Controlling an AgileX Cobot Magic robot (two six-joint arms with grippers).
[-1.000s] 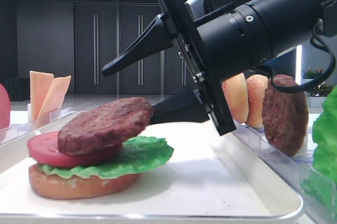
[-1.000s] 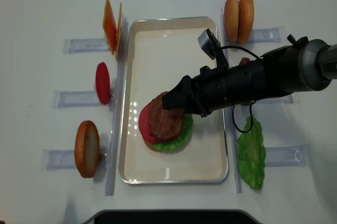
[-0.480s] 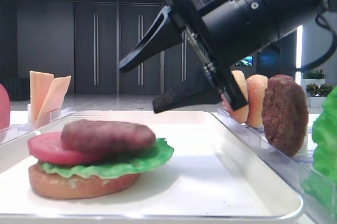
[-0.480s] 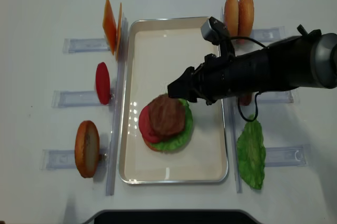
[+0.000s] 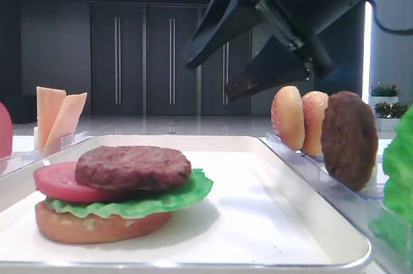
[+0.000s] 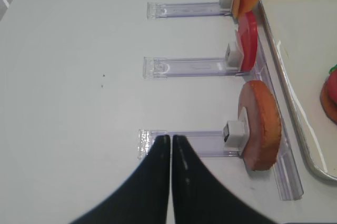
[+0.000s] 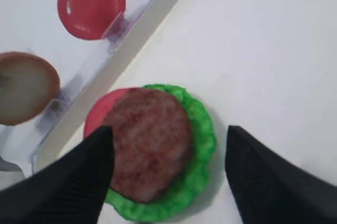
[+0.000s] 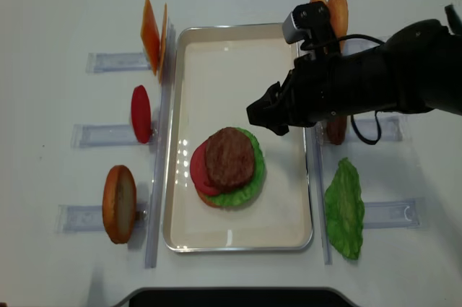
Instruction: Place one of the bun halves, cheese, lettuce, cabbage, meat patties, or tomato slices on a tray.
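Observation:
On the cream tray (image 8: 289, 229) lies a stack: bun base (image 5: 97, 225), lettuce (image 5: 177, 193), tomato slice (image 5: 57, 182) and, on top, a dark meat patty (image 8: 229, 158) lying flat and free. My right gripper (image 8: 264, 115) hangs open above the tray, up and to the right of the stack, holding nothing. In the right wrist view its fingers (image 7: 68, 182) stand wide to either side of the patty (image 7: 150, 139), well above it. My left gripper (image 6: 171, 137) is shut and empty over the table, beside the clear holder (image 6: 195, 142) with a bun half (image 6: 261, 126).
Left of the tray, holders carry cheese slices (image 8: 153, 31), a tomato slice (image 8: 141, 113) and a bun half (image 8: 119, 204). On the right stand two bun halves (image 8: 336, 11), a second patty (image 5: 348, 138) and a lettuce leaf (image 8: 344, 209).
The patty has left my right gripper and now lies flat on the stack. The right gripper, still open, has risen and drawn back to the right. The left gripper has not moved.

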